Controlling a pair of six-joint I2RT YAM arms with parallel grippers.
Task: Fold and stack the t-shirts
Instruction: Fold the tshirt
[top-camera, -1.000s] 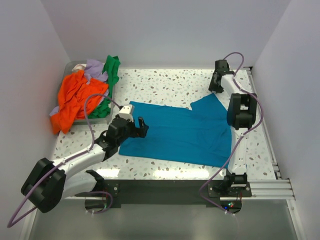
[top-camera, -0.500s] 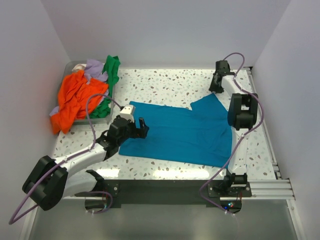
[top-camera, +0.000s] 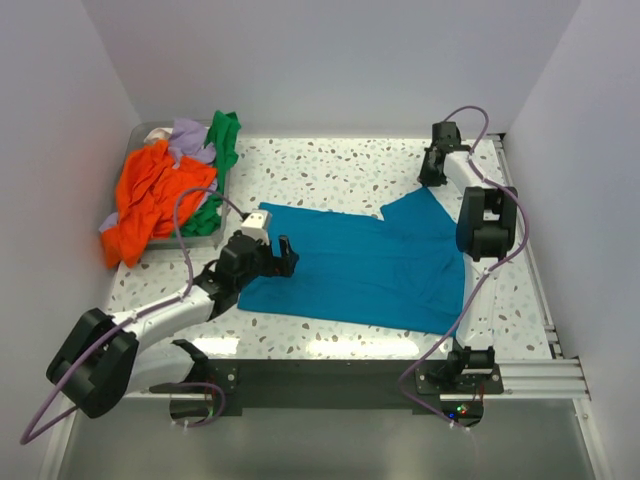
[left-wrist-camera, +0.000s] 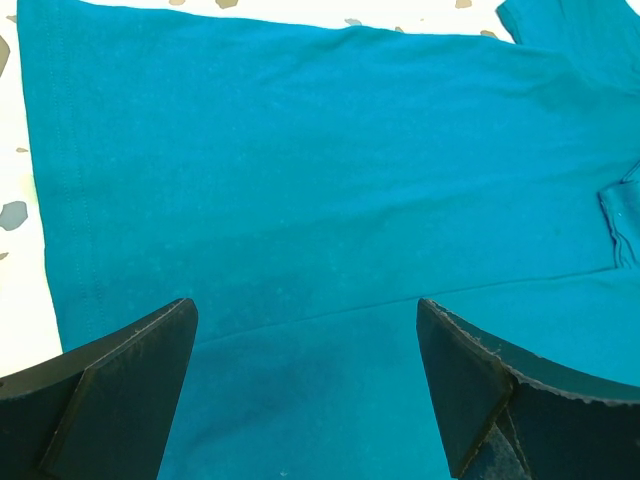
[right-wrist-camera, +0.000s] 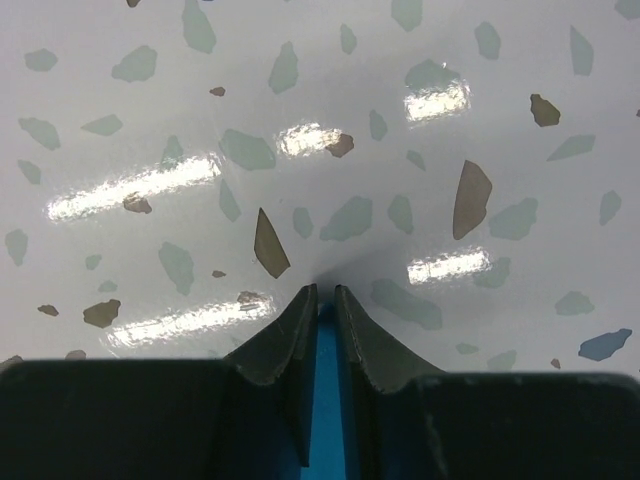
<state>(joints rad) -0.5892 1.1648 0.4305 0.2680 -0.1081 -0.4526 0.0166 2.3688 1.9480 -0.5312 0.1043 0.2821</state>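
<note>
Right now you're on the 1st fold. The teal shirt lies spread mid-frame on the table, w/ the other shirts heaped upper left. R gripper, upper right, is pinched narrow on a sliver of teal cloth by the sleeve. L gripper hangs wide over the shirt's left end, holding nothing. Next, prob.: drop L & pinch that end before lifting.

Cut off right and below in the left wrist view: teal shirt, plus finger roots of the left pincer. Can make out only a teal sliver between fingers of the right pincer. Half buried under the orange shirt: green shirt, lavender shirt.
</note>
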